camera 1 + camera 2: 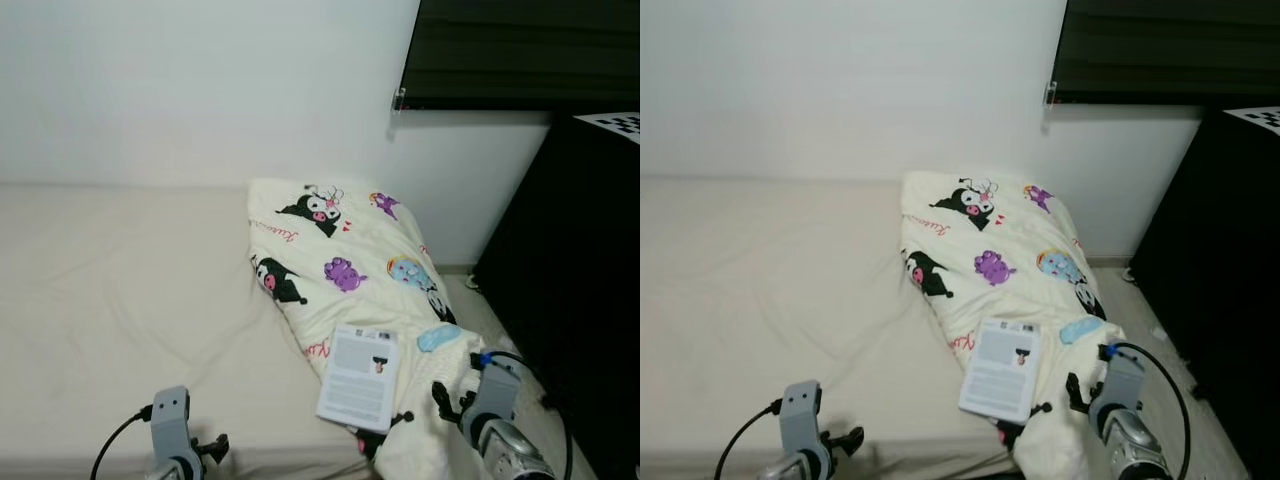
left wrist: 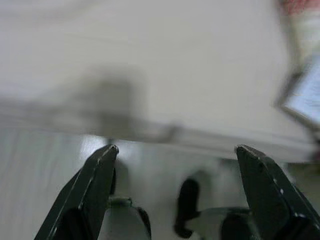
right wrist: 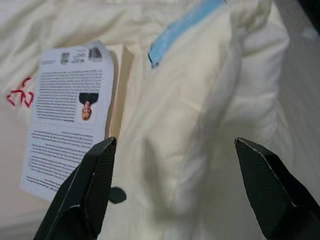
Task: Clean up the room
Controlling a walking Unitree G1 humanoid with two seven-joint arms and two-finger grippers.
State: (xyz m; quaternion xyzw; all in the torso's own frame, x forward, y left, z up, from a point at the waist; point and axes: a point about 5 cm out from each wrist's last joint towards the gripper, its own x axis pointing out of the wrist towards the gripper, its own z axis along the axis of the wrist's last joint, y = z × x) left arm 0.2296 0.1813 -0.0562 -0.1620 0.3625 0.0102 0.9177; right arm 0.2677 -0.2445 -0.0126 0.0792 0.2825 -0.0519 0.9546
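Note:
A cream blanket (image 1: 345, 260) printed with cartoon figures lies bunched on the right end of the bed (image 1: 120, 290). A white book (image 1: 360, 378) lies back cover up on the blanket's near part, close to the bed's front edge; it appears again in the right wrist view as book (image 3: 70, 115). My right gripper (image 3: 177, 192) is open, low at the blanket's near right corner, just right of the book. My left gripper (image 2: 175, 185) is open and empty, hanging low by the bed's front edge with floor below it.
A black cabinet (image 1: 580, 280) stands to the right of the bed, with a narrow strip of floor (image 1: 495, 320) between them. A dark window (image 1: 520, 50) is set in the white wall above. The bed's left part is bare sheet.

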